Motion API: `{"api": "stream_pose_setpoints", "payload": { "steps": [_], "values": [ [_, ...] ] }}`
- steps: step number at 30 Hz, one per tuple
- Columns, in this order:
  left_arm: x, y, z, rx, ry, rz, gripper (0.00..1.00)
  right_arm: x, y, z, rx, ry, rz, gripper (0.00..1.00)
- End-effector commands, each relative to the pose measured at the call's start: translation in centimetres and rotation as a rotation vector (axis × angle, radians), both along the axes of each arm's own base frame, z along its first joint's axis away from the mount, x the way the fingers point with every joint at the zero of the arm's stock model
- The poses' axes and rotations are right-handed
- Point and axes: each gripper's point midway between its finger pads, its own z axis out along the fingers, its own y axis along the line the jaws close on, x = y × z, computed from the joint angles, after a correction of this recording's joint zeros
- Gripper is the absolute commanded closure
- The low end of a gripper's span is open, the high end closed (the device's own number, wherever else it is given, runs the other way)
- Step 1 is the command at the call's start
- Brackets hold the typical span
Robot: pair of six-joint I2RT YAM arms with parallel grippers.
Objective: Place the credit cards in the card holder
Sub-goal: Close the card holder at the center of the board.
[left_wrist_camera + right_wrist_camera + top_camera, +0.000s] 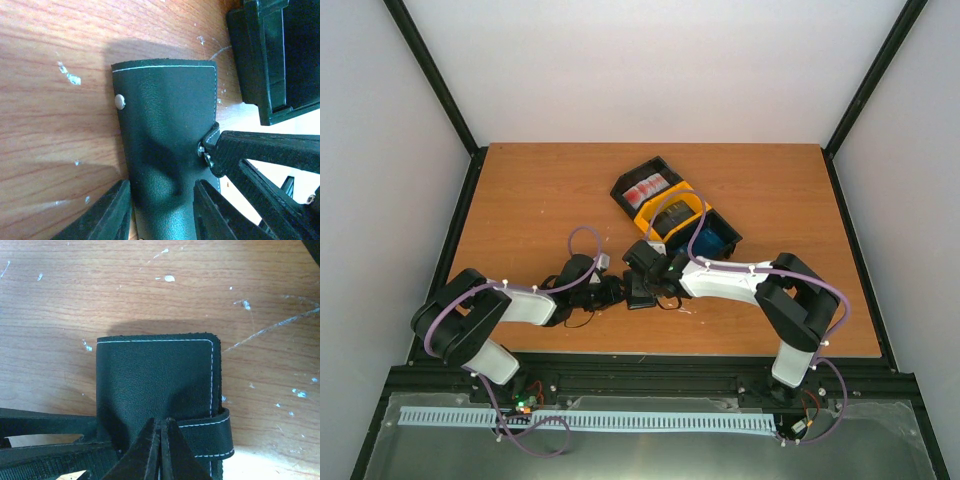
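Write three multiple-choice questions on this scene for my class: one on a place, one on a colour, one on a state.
1. Where is the wallet? A in a bin; B between the left gripper and right gripper; C at the table's far edge.
2. What colour is the middle bin? A red; B yellow; C green.
3. How is the wallet? A folded shut; B spread open; C torn in half.
Answers: B, both grippers meet at it; B, its walls are yellow; A, its strap wraps the edge.
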Motion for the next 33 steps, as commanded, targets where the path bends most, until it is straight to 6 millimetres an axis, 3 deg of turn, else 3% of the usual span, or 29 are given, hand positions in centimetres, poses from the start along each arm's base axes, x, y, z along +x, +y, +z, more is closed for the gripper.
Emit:
{"api": "stream_pose_setpoints", "payload": {
  "steps": [1, 7, 15, 33],
  "values": [
    [-3.2, 3.3, -5.2, 0.170, 0.172, 0.029, 0.63, 0.2, 0.9, -0.1, 0.015, -0.004, 0.010, 0.97],
    [-3.3, 3.4, -5.4, 0.177, 0.176, 0.030, 0.63, 0.7, 0.9, -0.4, 0.014, -0.024, -0.007, 0.97],
    [-3.3, 3.4, -5.5, 0.177, 0.178, 0.032, 0.64, 1.0, 0.3, 1.3, 0.049, -0.082, -0.049, 0.97],
    [-3.4, 3.5, -5.7, 0.178, 0.185, 0.034, 0.64, 1.2, 0.1, 0.6, 0.010, -0.095, -0.068, 0.97]
  ]
}}
